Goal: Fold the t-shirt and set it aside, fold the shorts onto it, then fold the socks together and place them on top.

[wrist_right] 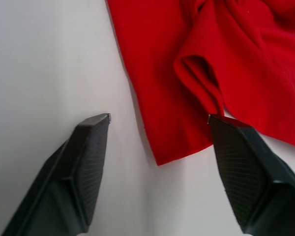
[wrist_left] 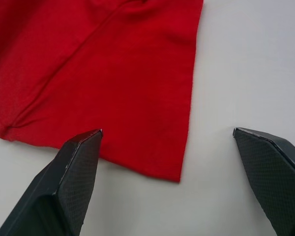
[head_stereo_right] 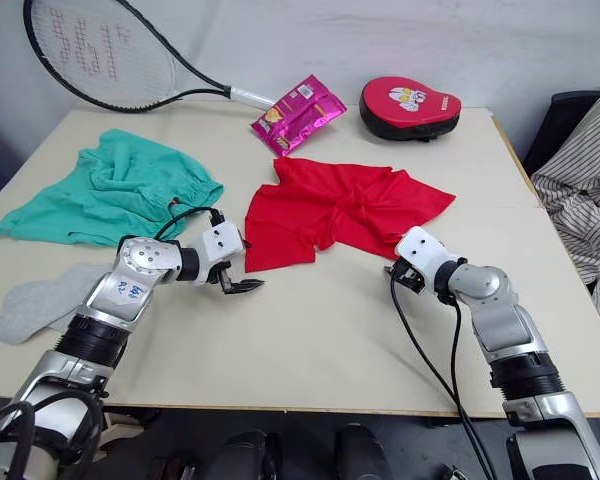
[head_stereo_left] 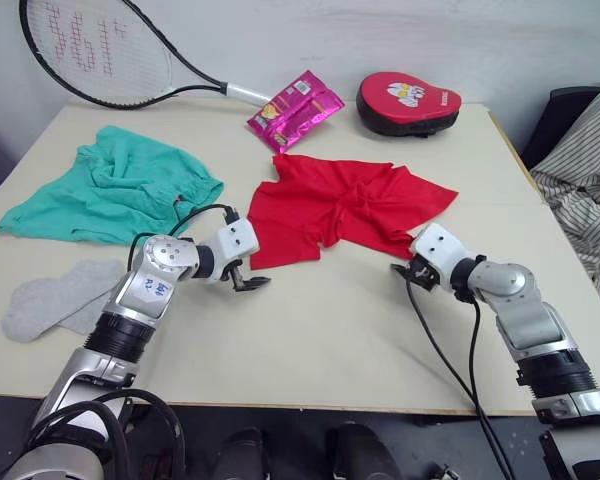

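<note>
Socks (head_stereo_left: 55,298) lie flat at the near left of the surface (head_stereo_left: 330,340), untouched, so the last step is far off. Just beyond them, the left tool (head_stereo_left: 250,283) hovers at the near left corner of the t-shirt (head_stereo_left: 340,205), its fingers spread apart with that corner lying between them in the left wrist view. The right tool (head_stereo_left: 412,270) sits at the near right corner of the same garment, fingers likewise apart and empty, the hem's corner framed between them. The t-shirt lies crumpled and unfolded at the middle of the surface, so the first step, folding it, looks to be only starting. The next move likely calls for both tools to drop onto their corners and pinch the single hem layer without bunching cloth. Farther left, the shorts (head_stereo_left: 115,185) lie rumpled, well apart from the t-shirt. At the far edge rest a racket (head_stereo_left: 100,50), a pink packet (head_stereo_left: 295,110) and a red mitt (head_stereo_left: 408,103).
</note>
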